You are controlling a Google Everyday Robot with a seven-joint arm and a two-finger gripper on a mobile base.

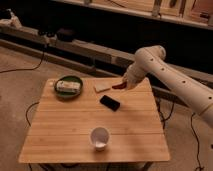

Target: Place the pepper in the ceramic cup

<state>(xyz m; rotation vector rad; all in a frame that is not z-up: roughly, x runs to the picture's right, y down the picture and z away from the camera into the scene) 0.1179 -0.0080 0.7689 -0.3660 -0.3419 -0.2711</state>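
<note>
The small red pepper (119,86) is in my gripper (123,84), held well above the back right part of the wooden table (65,130). The gripper is shut on it. The white arm reaches in from the right. The white ceramic cup (99,137) stands upright near the table's front edge, well in front of and to the left of the gripper. It looks empty.
A flat black phone (110,103) lies mid-table just in front of the gripper. A pale flat card-like object (102,87) lies to the left of the gripper. A dark green round dish (68,86) holding a pale item sits at the back left.
</note>
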